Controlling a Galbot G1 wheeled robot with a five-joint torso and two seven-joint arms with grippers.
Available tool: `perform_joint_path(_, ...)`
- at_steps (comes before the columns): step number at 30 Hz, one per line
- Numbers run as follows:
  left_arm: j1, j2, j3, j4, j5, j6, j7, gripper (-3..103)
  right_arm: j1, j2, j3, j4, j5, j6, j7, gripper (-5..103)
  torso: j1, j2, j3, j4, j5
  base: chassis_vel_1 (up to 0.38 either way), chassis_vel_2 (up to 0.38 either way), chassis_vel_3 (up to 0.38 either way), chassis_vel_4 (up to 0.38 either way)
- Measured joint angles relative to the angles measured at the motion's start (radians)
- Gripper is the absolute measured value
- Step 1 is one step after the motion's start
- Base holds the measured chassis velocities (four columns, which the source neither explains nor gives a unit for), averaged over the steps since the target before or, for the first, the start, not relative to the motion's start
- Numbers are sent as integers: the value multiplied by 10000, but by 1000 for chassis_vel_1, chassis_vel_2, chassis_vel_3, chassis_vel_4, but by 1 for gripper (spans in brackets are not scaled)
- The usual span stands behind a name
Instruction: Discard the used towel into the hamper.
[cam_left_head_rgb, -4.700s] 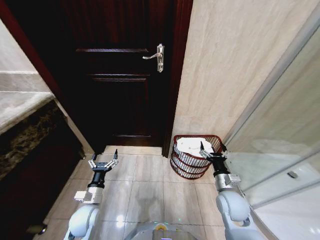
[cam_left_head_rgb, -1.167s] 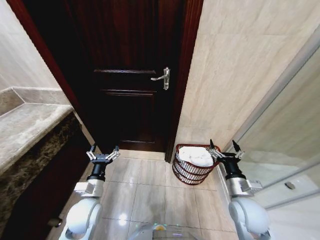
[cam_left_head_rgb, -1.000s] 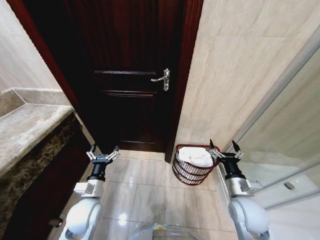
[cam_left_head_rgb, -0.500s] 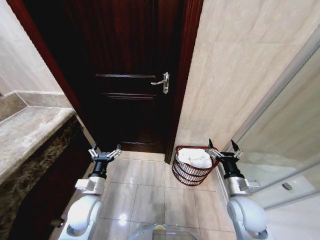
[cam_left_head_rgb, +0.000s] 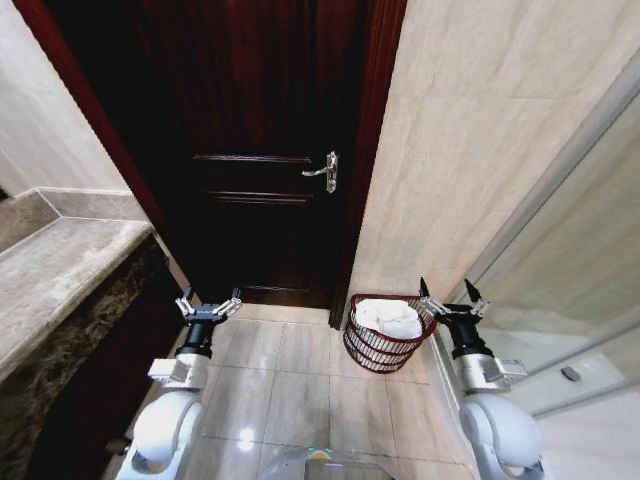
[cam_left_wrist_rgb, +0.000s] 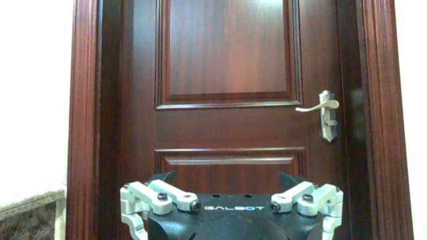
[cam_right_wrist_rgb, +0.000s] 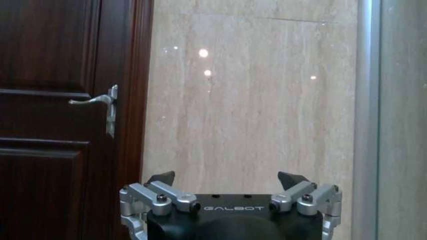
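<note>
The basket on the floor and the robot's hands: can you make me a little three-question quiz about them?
1. True or false: the white towel already lies inside the hamper.
2. Which end effector is nearer the hamper? A) the left end effector B) the right end effector
3. Fill in the missing word: the hamper stands on the tiled floor beside the dark wooden ____.

Key:
1. True; the towel is bunched inside its rim.
2. B; it is held just off the hamper's rim with fingers spread, gripping nothing, while the left one is over the floor before the door, also open.
3. door
</note>
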Motion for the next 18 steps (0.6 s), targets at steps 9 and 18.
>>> perform_joint_path(9, -48, 312, -112, -34, -247, 29, 1, 100, -31, -169, 196, 0, 152, -55, -29, 100, 203, 469, 268, 0, 0, 0, 0, 0, 0)
perform_joint_path(18, -129, 420, -184, -192, -393, 173, -15, 100, 88, -91, 130, 27, 146, -138, -35, 100, 387, 883, 497, 0, -1, 0, 0, 0, 0)
